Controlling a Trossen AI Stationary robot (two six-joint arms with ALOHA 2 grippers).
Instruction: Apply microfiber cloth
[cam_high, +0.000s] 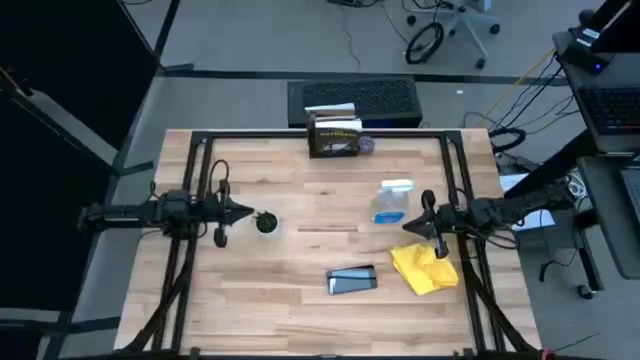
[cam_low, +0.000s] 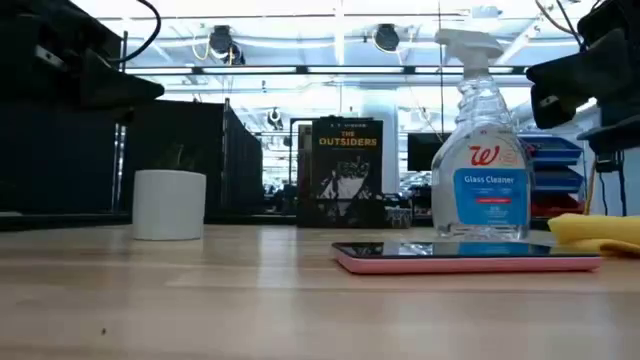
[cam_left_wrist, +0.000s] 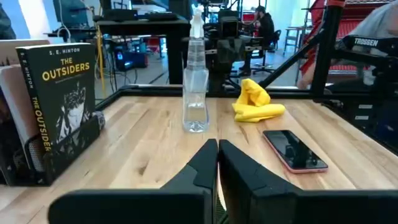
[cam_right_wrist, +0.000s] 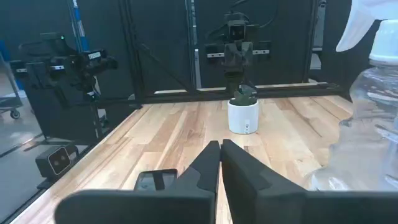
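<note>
The bright yellow soft microfiber cloth (cam_high: 424, 268) lies crumpled on the pale wooden plank worktop (cam_high: 300, 200) toward its near right part, untouched, with the black smartphone in a pink case (cam_high: 352, 280) lying flat just to its left and the clear plastic spray bottle of blue glass cleaner (cam_high: 392, 201) standing a little farther back. The right claw (cam_high: 408, 226) hovers above the worktop between the bottle and the cloth, beside the cloth's far edge but not gripping it; in the right wrist view its two dark fingers (cam_right_wrist: 205, 167) are pressed together with nothing between them. The left claw (cam_high: 250, 212) hangs over the left part of the worktop, well apart from the cloth, its tip close to a small white cylindrical pot holding a dark plant (cam_high: 266, 223); the left wrist view shows its fingers (cam_left_wrist: 205, 163) likewise closed and empty. At the far edge, near the middle, a black paperback book titled "The Outsiders" (cam_high: 335, 136) stands upright in a dark wire holder. In the low view the cloth (cam_low: 597, 232) shows at the right edge, behind the phone (cam_low: 465, 258) and to the right of the bottle (cam_low: 480, 160), with the white pot (cam_low: 169, 204) at the left.
</note>
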